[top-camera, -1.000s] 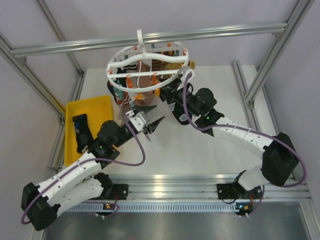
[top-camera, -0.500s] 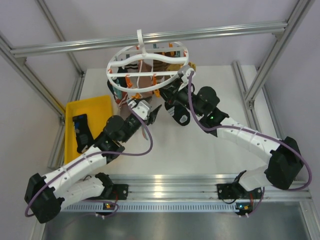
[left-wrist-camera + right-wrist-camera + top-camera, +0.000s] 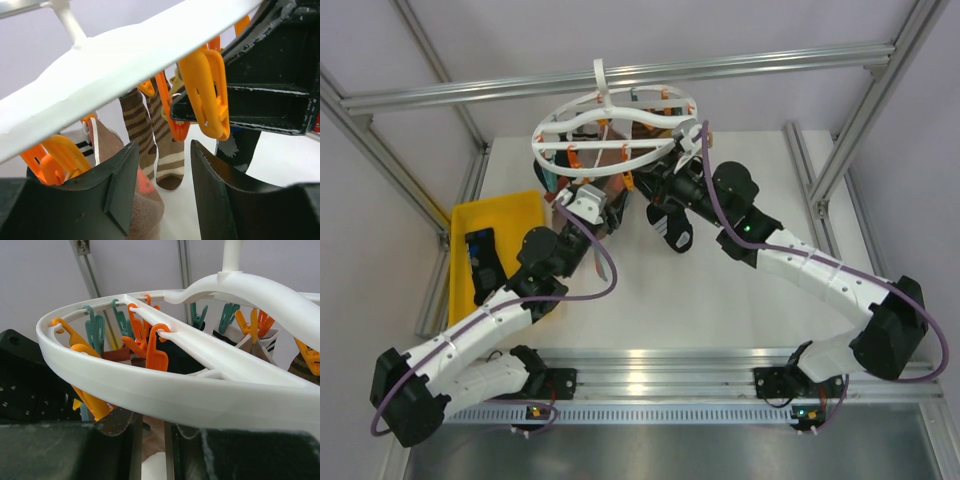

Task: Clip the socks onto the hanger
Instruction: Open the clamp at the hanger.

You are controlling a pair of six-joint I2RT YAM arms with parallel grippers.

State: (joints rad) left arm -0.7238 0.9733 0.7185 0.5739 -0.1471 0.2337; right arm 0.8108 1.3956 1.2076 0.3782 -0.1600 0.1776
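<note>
The white hanger [image 3: 600,95] hangs from the top bar, with orange and teal clips on its rings. My left gripper [image 3: 610,205] is open under its near rim. In the left wrist view [image 3: 162,150] a plain brown sock [image 3: 147,205] lies against the left finger's inner side. Two striped socks [image 3: 167,160] hang beyond, and a dark sock [image 3: 235,150] hangs to the right. An orange clip [image 3: 205,95] hangs in front of my right gripper [image 3: 648,178]. In the right wrist view its jaws [image 3: 152,425] stand close with a thin gap. The hanger ring [image 3: 175,395] hides their tips.
A yellow tray [image 3: 505,225] sits at the left with a dark sock [image 3: 480,255] in it. Aluminium frame posts [image 3: 450,150] stand round the table. Both arms reach under the hanger from the near side.
My left gripper has moved up and away from the table's middle to under the hanger's near rim. My right gripper has barely moved. The hanger hangs in about the same place.
</note>
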